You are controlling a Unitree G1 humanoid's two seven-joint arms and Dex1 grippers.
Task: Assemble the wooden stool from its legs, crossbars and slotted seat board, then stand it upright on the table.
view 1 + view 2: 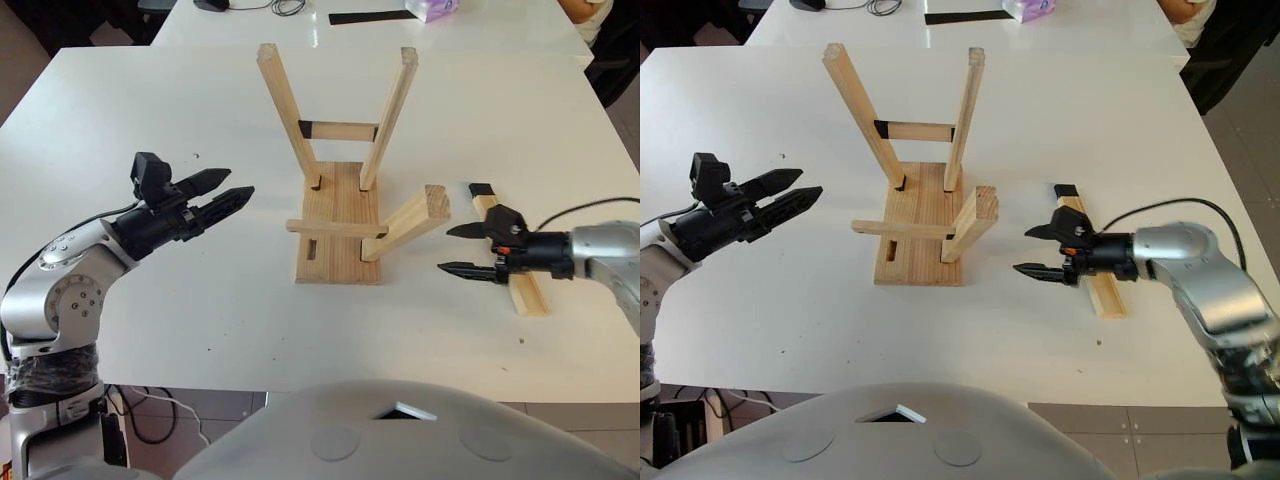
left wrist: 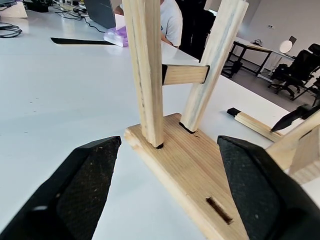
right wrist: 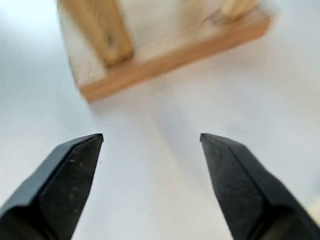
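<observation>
The slotted seat board (image 1: 338, 252) lies flat on the white table. Two legs (image 1: 287, 112) stand in its far slots, joined by a crossbar (image 1: 345, 131) with dark ends. A third leg (image 1: 408, 222) leans tilted at the board's right edge, with a thin crossbar (image 1: 335, 228) lying across the board. A loose leg (image 1: 508, 258) with a black tip lies to the right. My left gripper (image 1: 233, 189) hovers open, left of the board. My right gripper (image 1: 448, 249) is open between the tilted leg and the loose leg, holding nothing.
A black strip (image 1: 371, 17) and a small purple box (image 1: 432, 9) lie on the far table. The front of the table (image 1: 250, 340) is bare. A black cable (image 1: 585, 206) runs from my right arm.
</observation>
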